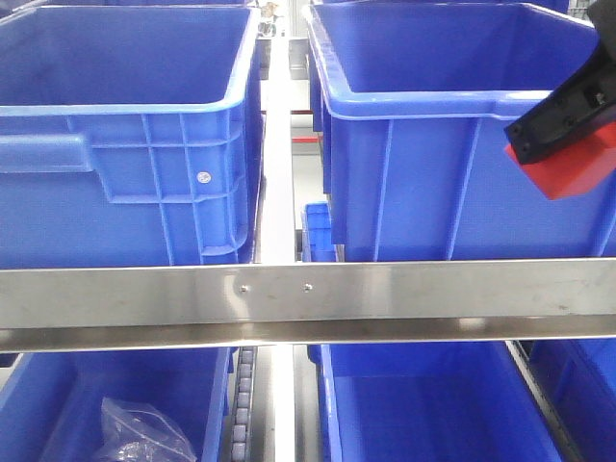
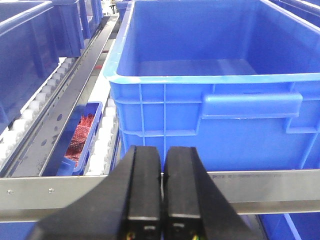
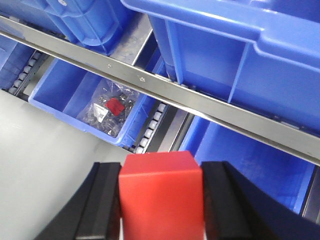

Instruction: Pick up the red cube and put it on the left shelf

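Right jaws [image 3: 161,200] clamped on red cube [image 3: 161,192], left jaws [image 2: 162,192] pressed together, holding nothing

I see a clear plastic bag [image 1: 144,430] at 7 o'clock, and a small tray of red parts [image 2: 80,137].

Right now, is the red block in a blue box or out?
Out. The right pincer holds the red block in front of the shelf.
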